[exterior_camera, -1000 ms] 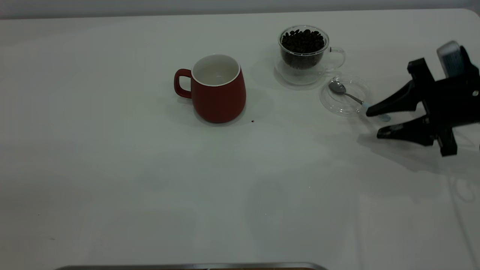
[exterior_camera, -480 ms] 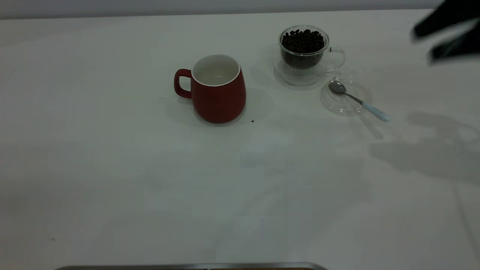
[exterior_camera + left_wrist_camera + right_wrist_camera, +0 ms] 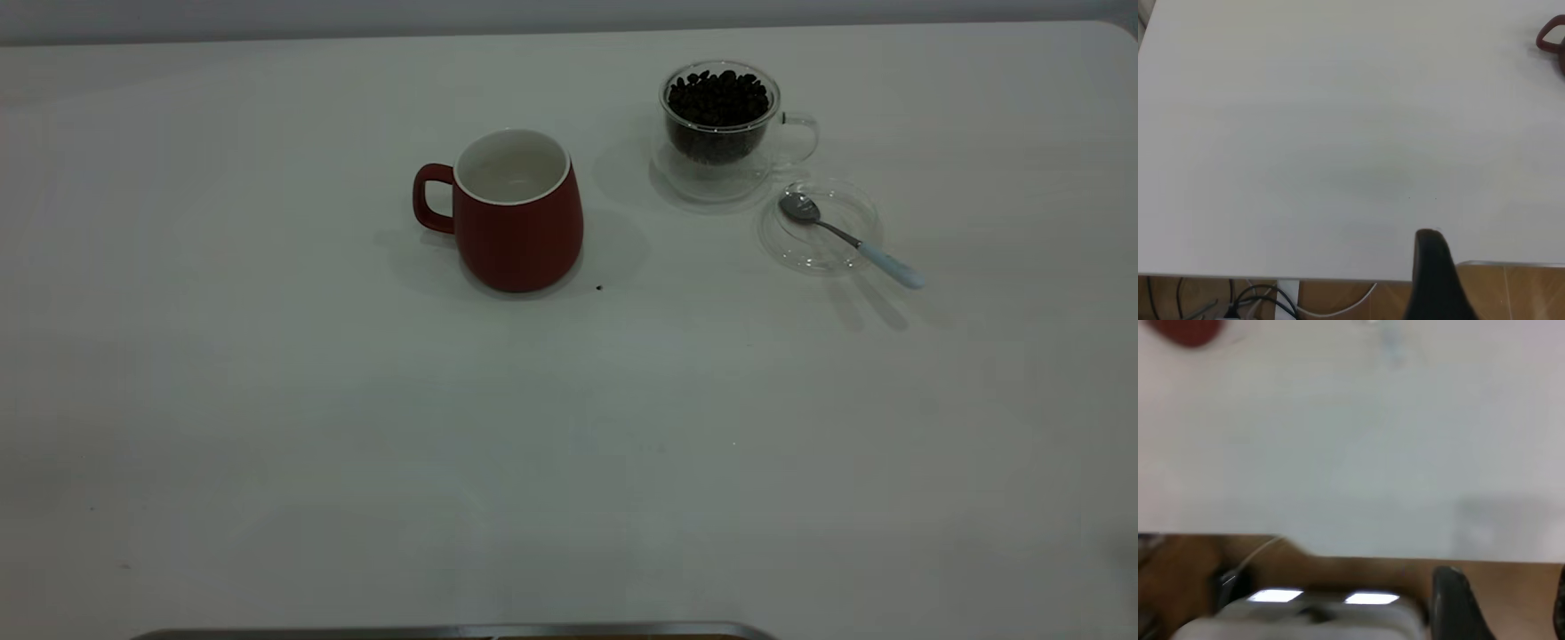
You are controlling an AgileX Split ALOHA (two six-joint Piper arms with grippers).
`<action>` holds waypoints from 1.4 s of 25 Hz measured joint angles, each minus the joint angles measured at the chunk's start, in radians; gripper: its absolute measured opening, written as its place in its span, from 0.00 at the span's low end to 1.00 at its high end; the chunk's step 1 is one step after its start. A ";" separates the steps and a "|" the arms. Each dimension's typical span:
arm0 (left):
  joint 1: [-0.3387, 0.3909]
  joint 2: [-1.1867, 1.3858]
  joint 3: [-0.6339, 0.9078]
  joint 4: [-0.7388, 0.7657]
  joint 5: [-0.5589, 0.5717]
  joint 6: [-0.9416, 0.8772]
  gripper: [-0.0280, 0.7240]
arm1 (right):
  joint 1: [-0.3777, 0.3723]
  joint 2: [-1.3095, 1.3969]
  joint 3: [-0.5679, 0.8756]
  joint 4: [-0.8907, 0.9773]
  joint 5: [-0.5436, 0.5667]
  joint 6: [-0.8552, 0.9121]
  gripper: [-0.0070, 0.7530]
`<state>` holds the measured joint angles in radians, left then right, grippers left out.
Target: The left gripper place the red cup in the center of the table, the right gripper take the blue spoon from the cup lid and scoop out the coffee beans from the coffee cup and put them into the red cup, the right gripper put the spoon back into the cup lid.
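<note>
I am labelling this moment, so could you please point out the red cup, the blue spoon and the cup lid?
red cup [image 3: 520,240]: exterior view, on the front of its dark red body.
blue spoon [image 3: 885,262]: exterior view, on its pale blue handle.
cup lid [image 3: 800,249]: exterior view, on the clear glass near its front rim.

Counter [image 3: 267,400]: plain white, no pattern. Red cup [image 3: 518,236]: dark matte red outside, handle the same red; inside and rim white. Coffee cup [image 3: 720,133]: clear glass, colourless, handle clear too. Coffee beans [image 3: 718,96]: very dark brown, near black. Cup lid [image 3: 813,240]: clear glass. Blue spoon [image 3: 845,236]: bowl and neck shiny silver metal, handle pale blue. One tiny dark speck [image 3: 598,287] lay on the white just beside the red cup.
</note>
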<state>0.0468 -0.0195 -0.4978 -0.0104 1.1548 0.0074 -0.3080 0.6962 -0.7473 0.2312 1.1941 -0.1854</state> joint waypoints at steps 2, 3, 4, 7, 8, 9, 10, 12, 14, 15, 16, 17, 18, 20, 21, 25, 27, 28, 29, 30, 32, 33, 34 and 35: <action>0.000 0.000 0.000 0.000 0.000 0.000 0.75 | 0.000 -0.151 0.050 -0.070 0.013 0.067 0.53; 0.000 0.000 0.000 0.000 0.000 0.000 0.75 | 0.000 -0.227 0.075 -0.099 0.017 0.094 0.53; 0.000 0.000 0.000 0.000 0.000 0.000 0.75 | 0.000 -0.295 0.105 -0.115 0.013 0.116 0.53; 0.000 0.000 0.000 0.000 0.000 0.000 0.75 | 0.037 -0.431 0.178 -0.135 -0.016 0.139 0.53; 0.000 0.000 0.000 0.000 0.000 0.000 0.75 | 0.067 -0.459 0.207 -0.135 -0.030 0.143 0.53; 0.000 0.000 0.000 0.000 0.000 0.000 0.75 | 0.104 -0.478 0.228 -0.136 -0.043 0.147 0.53; 0.000 0.000 0.000 0.000 0.000 0.000 0.75 | 0.139 -0.486 0.249 -0.139 -0.055 0.152 0.53; 0.000 0.000 0.000 0.000 0.000 0.000 0.75 | 0.215 -0.490 0.276 -0.151 -0.071 0.169 0.53; 0.000 0.000 0.000 0.000 0.000 0.000 0.75 | 0.267 -0.490 0.277 -0.160 -0.078 0.185 0.53; 0.000 0.000 0.000 0.000 0.000 0.000 0.75 | 0.276 -0.490 0.277 -0.170 -0.080 0.200 0.53; 0.000 0.000 0.000 0.000 0.000 0.000 0.75 | 0.278 -0.490 0.277 -0.178 -0.081 0.209 0.53; 0.000 0.000 0.000 0.000 0.000 0.000 0.75 | 0.279 -0.490 0.277 -0.183 -0.081 0.214 0.53; 0.000 0.000 0.000 0.000 0.000 0.000 0.75 | 0.279 -0.490 0.277 -0.185 -0.081 0.217 0.53; 0.000 0.000 0.000 0.000 0.000 0.000 0.75 | 0.279 -0.490 0.277 -0.186 -0.082 0.217 0.53; 0.000 0.000 0.000 0.000 0.000 0.000 0.75 | 0.279 -0.490 0.277 -0.186 -0.082 0.217 0.53; 0.000 0.000 0.000 0.000 0.000 0.000 0.75 | 0.308 -0.524 0.277 -0.187 -0.083 0.217 0.52; 0.000 0.000 0.000 0.000 0.000 0.000 0.75 | 0.330 -0.570 0.277 -0.187 -0.083 0.217 0.52; 0.000 0.000 0.000 0.000 0.000 0.001 0.75 | 0.337 -0.609 0.277 -0.187 -0.083 0.217 0.52; 0.000 0.000 0.000 0.000 0.000 0.001 0.75 | 0.338 -0.642 0.277 -0.187 -0.083 0.217 0.52; 0.000 0.000 0.000 0.000 0.000 0.002 0.75 | 0.339 -0.673 0.277 -0.187 -0.083 0.217 0.52; 0.000 0.000 0.000 0.000 0.000 0.001 0.75 | 0.338 -0.711 0.277 -0.188 -0.080 0.217 0.52; 0.000 0.000 0.000 0.000 0.000 0.001 0.75 | 0.338 -0.712 0.277 -0.188 -0.079 0.217 0.52; 0.000 0.000 0.000 0.000 0.000 0.001 0.75 | 0.337 -0.712 0.277 -0.188 -0.079 0.217 0.52; 0.000 0.000 0.000 0.000 0.000 0.001 0.75 | 0.336 -0.712 0.277 -0.188 -0.079 0.217 0.52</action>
<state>0.0468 -0.0195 -0.4978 -0.0104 1.1548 0.0086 0.0279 -0.0158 -0.4704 0.0435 1.1153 0.0319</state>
